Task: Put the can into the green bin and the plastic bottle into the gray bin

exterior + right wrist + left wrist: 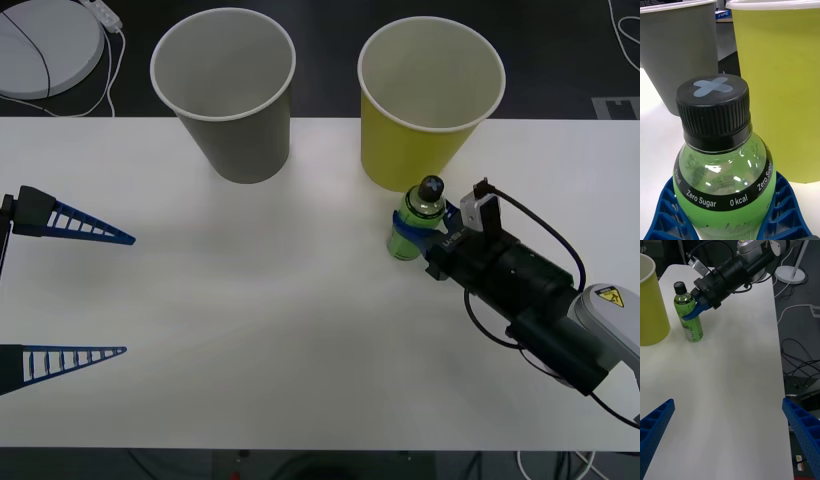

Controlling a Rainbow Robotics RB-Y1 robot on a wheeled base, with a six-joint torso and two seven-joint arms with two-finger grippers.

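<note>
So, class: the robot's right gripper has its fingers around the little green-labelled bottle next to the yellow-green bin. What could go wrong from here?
1. The plastic bottle stands close to the green bin; lifting it could knock that bin.
2. The right gripper holds the bottle on its rounded upper part, so it might slip or tilt.
3. The gray bin is farther off, past the green one; the nearer green bin is the wrong one for the bottle.

The left gripper waits open.

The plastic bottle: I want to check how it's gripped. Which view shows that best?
The left wrist view: the whole plastic bottle stands upright with the right hand closed around its middle. The right wrist view shows cap and shoulder between the blue fingers. The front view shows it from above, beside the green bin.
</note>
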